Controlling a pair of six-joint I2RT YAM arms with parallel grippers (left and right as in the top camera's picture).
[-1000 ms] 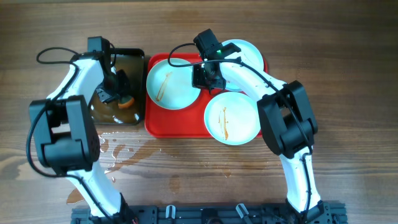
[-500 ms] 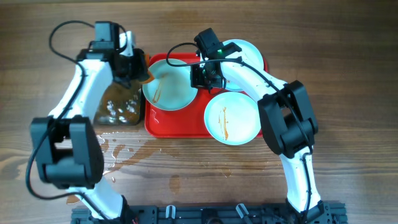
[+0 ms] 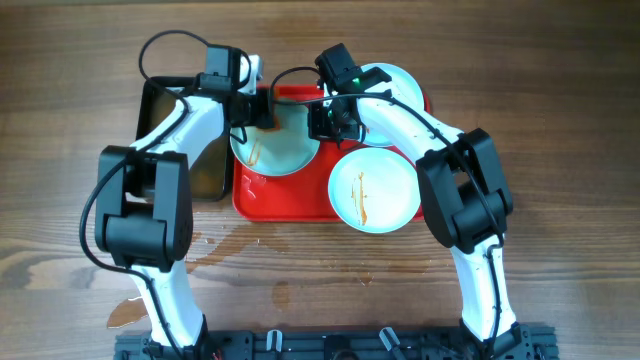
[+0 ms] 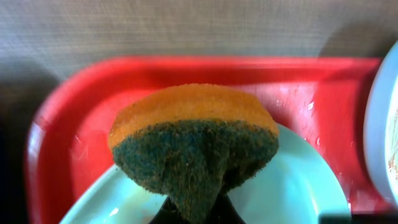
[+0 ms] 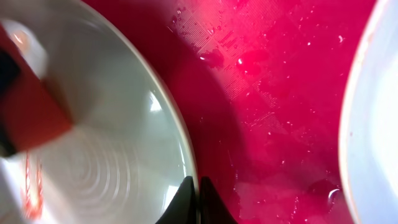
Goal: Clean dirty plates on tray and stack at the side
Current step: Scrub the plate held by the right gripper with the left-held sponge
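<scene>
Red tray point(image 3: 285, 198) long axis left-right, left claw point(image 3: 260, 108) clamped on sponge point(image 4: 193, 134), right claw point(image 3: 322, 123) pinching rim of left plate point(image 3: 275, 152).

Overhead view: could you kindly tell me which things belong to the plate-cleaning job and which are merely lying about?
Job: red tray, left plate, front plate, back plate, scouring sponge, black pan of brownish liquid.
Lying about: puddle on the wooden table.
</scene>
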